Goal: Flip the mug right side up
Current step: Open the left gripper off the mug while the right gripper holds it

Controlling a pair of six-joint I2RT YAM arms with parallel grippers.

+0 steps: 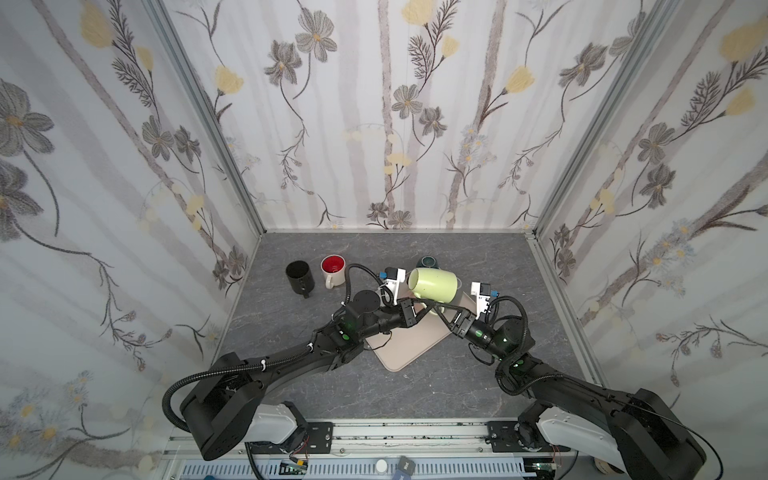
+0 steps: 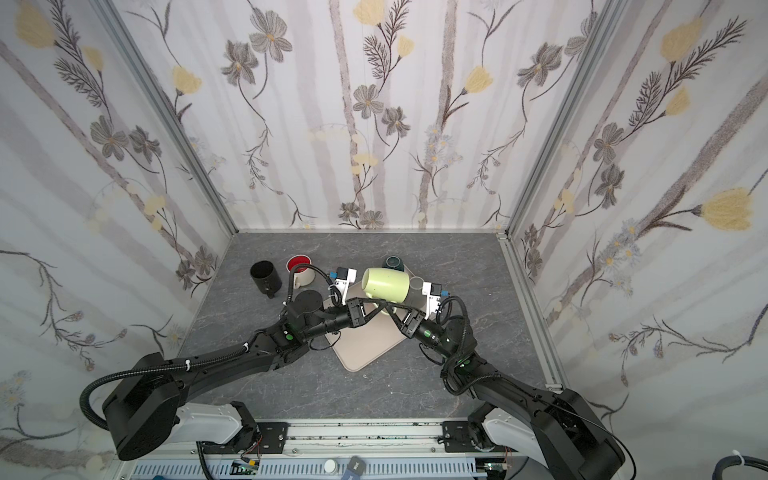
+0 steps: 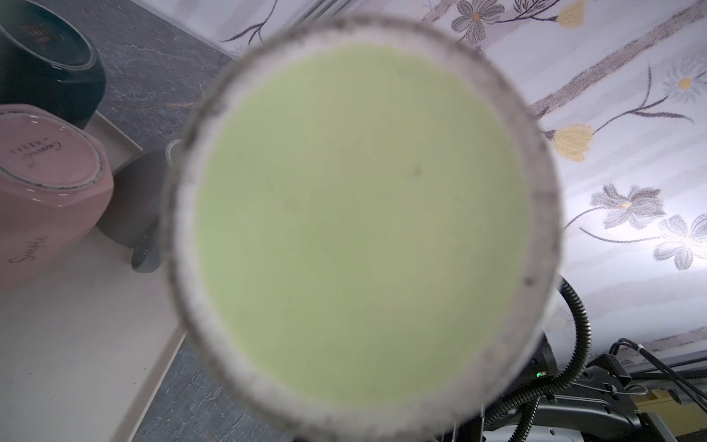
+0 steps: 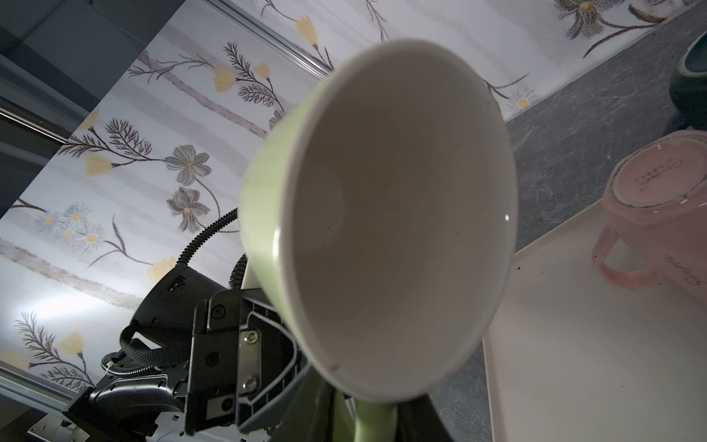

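Since the green mug [image 1: 434, 286] hung on its side in the air above the tray [image 1: 409, 351], carried by little more than its handle [image 4: 373, 423], the chief danger was a slip. The left gripper [image 1: 428, 308] was clamped tight on that handle. The right gripper [image 1: 441, 311] had its fingers to either side of the same handle, but whether they pinched it could not be told. If the left let go before the right had a firm hold, the glazed handle would likely twist in the pinch and the heavy body would swing down. The mug could then drop onto the tray or strike the upturned pink mug [image 3: 49, 191] standing there. The mug itself was pale green outside and plain white inside, flaring to a wide mouth, with a rough unglazed ring round its green base; the base faced the left wrist camera, the mouth the right
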